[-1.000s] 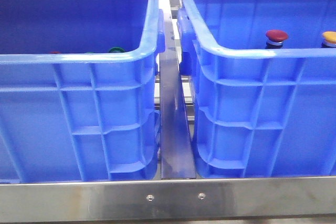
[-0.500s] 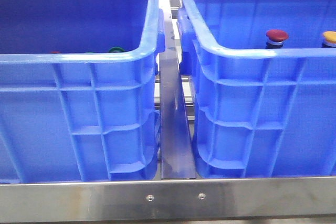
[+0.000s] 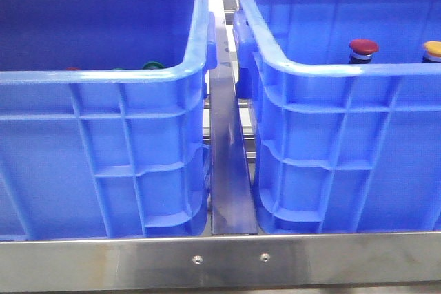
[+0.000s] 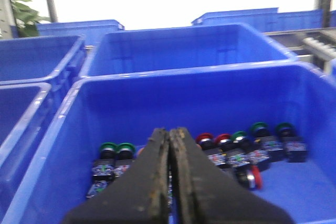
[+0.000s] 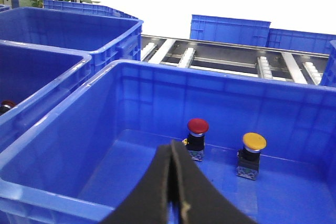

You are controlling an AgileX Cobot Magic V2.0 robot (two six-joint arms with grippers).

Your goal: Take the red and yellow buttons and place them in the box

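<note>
The red button (image 3: 363, 47) and the yellow button (image 3: 433, 49) stand upright side by side on the floor of the right blue box (image 3: 331, 70), near its far wall. In the right wrist view the red button (image 5: 198, 126) and yellow button (image 5: 254, 141) lie beyond my right gripper (image 5: 172, 143), which hangs shut and empty above the box (image 5: 52, 124), apart from both. My left gripper (image 4: 169, 129) is shut on nothing above the left crate (image 4: 184, 72). Neither gripper shows in the front view.
The left crate (image 3: 103, 74) holds several buttons with green caps (image 4: 116, 149) and red caps (image 4: 205, 138); one red-capped button (image 4: 252, 177) lies on its side. A steel rail (image 3: 231, 170) runs between the crates. More blue crates (image 5: 63, 24) and a roller conveyor (image 5: 226, 59) stand behind.
</note>
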